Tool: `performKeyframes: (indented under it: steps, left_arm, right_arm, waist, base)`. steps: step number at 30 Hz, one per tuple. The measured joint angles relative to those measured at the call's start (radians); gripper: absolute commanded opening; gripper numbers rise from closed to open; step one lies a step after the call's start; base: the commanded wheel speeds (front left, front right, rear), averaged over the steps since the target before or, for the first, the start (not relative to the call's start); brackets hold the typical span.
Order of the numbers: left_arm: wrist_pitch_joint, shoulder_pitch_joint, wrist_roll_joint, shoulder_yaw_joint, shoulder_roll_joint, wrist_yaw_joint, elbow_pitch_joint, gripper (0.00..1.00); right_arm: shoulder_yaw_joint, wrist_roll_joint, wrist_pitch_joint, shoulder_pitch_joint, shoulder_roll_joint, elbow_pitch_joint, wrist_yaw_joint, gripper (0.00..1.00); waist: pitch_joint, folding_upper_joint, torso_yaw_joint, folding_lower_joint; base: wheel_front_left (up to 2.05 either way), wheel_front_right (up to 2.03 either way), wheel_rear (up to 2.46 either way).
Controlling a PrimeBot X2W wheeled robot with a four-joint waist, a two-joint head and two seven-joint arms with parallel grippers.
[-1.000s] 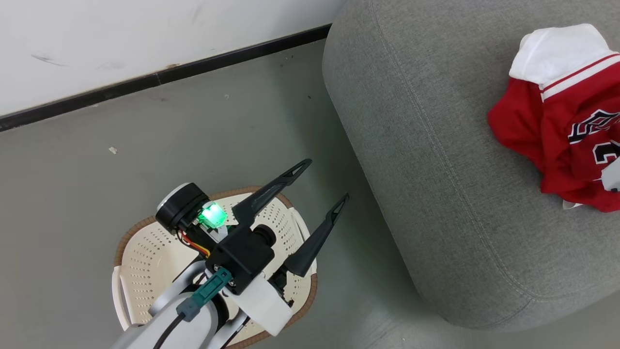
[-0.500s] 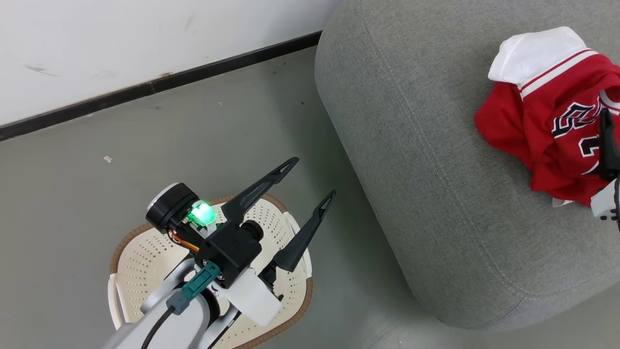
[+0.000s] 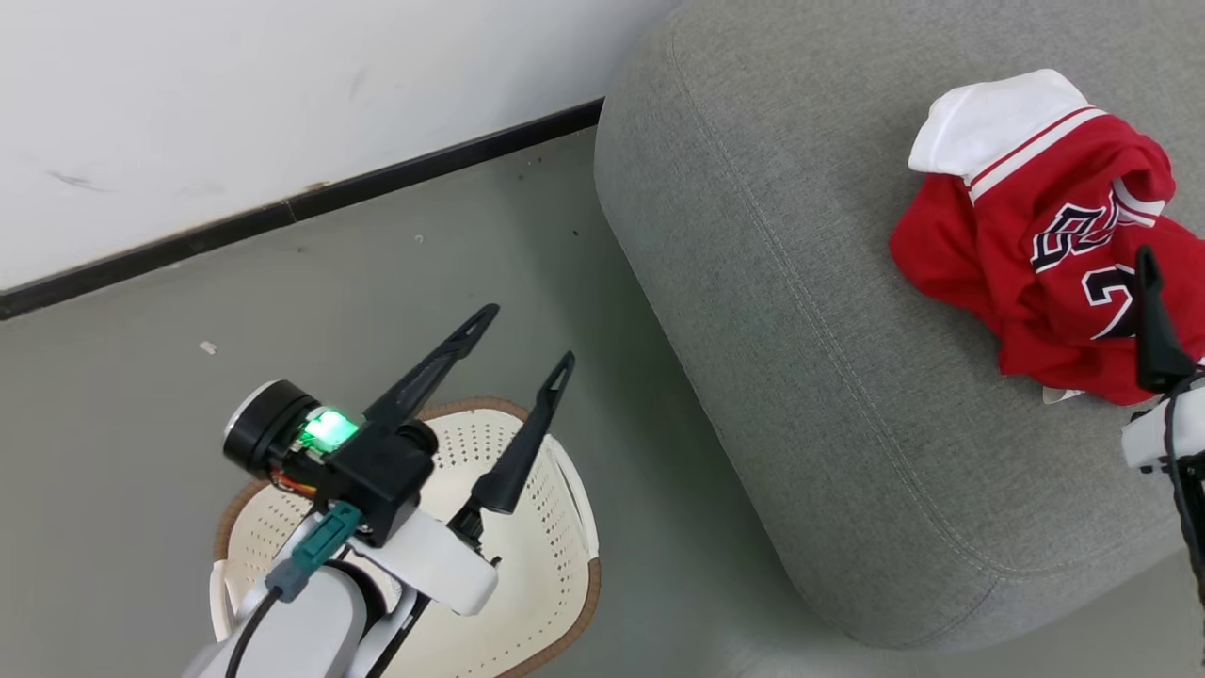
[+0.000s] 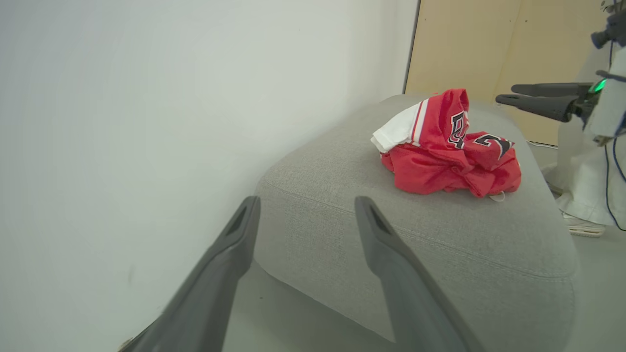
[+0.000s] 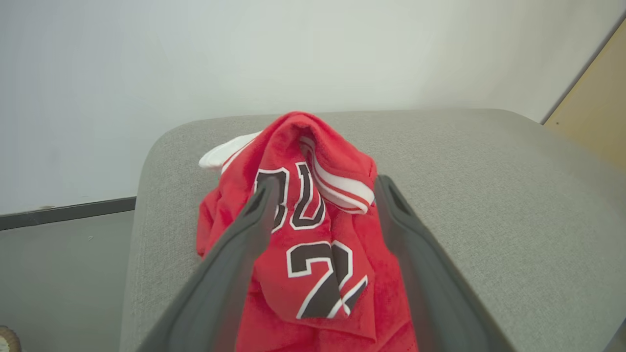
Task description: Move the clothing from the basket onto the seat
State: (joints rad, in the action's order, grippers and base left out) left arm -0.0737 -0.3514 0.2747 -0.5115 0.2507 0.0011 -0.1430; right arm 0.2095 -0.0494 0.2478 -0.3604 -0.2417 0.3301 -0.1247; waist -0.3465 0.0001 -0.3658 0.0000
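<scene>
Pictured at 7 o'clock in the head view, the left hand (image 3: 527, 335), fingers spread wide with nothing between them, poised above the basket (image 3: 541, 574), perforated floor bare wherever not hidden by the pale forearm (image 3: 311, 612). Behind, toward 10 o'clock, a dull grey-green floor (image 3: 282, 311) meeting a scuffed white wall (image 3: 235, 94) along a black skirting strip (image 3: 282, 212). From centre to 3 o'clock, the seat (image 3: 800, 377), grey woven upholstery with a stitched seam following its rounded edge. Lying on it at 2 o'clock, the clothing (image 3: 1026, 273), a crumpled red heap with one white sleeve and black-and-white lettering; impossible to tell whether one jersey or two. At the 3 o'clock edge, the right hand (image 4: 506, 94), clamped shut a second ago and now spread open, hanging just above and beside the heap, apparently clear of the fabric. Read as a fresh release: load delivered from basket to seat, task probably at or near its end, pending a look beneath the forearm. Beyond the seat in the left wrist view, a tan wooden panel (image 4: 489, 44).
</scene>
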Motion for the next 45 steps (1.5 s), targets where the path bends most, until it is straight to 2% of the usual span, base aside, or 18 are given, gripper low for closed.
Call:
performKeyframes:
  steps: [10, 23, 30, 37, 45]
  left_arm:
    - [-0.067, 0.079, 0.043, 0.082, -0.009, 0.062, 0.042, 1.0]
    - [-0.145, 0.176, 0.071, 0.198, -0.01, 0.136, 0.106, 1.0]
    - [-0.158, 0.236, 0.1, 0.259, -0.006, 0.173, 0.14, 1.0]
    - [-0.167, 0.283, 0.121, 0.308, -0.027, 0.199, 0.169, 1.0]
    - [-0.175, 0.309, 0.129, 0.342, -0.031, 0.206, 0.195, 1.0]
  right_arm:
    - [-0.093, 0.021, 0.0, 0.012, 0.044, -0.103, 0.0, 1.0]
    - [-0.224, 0.033, 0.0, 0.025, 0.091, -0.171, 0.0, 1.0]
    - [-0.238, 0.04, 0.0, 0.031, 0.129, -0.186, 0.0, 1.0]
    - [-0.248, 0.042, 0.0, 0.078, 0.152, -0.192, 0.0, 1.0]
    - [-0.224, 0.051, 0.0, 0.139, 0.169, -0.198, 0.0, 1.0]
  waist:
    - [0.048, 0.0, 0.024, 0.0001]
    - [0.108, 0.0, 0.102, 0.0001]
    - [0.142, 0.0, 0.152, 0.0]
    - [0.179, 0.0, 0.201, 0.0]
    - [0.222, 0.0, 0.24, 0.0]
  base:
    - [0.0, 0.0, 0.0]
    - [0.0, 0.0, 0.0]
    - [0.0, 0.0, 0.0]
    - [0.0, 0.0, 0.0]
    - [0.0, 0.0, 0.0]
